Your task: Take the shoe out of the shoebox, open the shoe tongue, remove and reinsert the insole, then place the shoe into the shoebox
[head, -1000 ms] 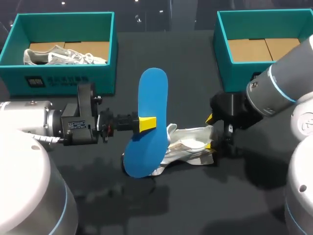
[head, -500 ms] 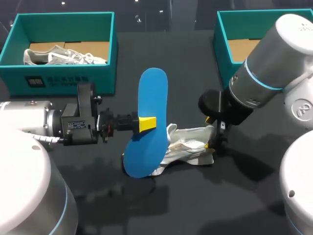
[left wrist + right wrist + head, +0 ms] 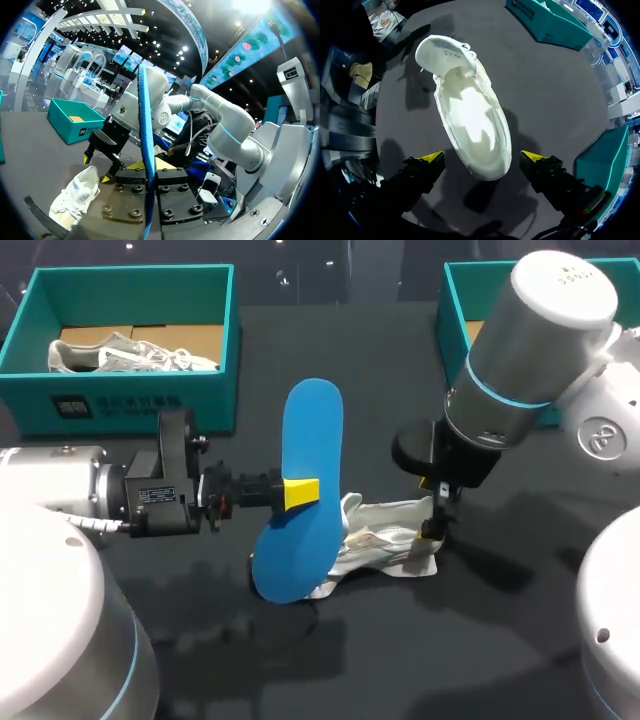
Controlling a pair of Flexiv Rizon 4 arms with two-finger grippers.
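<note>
Overhead and wrist views sharing shoe [image 3: 385, 540]

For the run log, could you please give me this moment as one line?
left pincer: shut on blue insole, upright | right pincer: open over white shoe | stage: insole out

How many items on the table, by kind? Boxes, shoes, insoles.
Shoeboxes: 2, both teal, the left shoebox and the right shoebox
Shoes: 2, the white shoe on the table and the grey shoe in the left shoebox
Insoles: 1, the blue insole, held upright in the left claw
Total: 5
</note>
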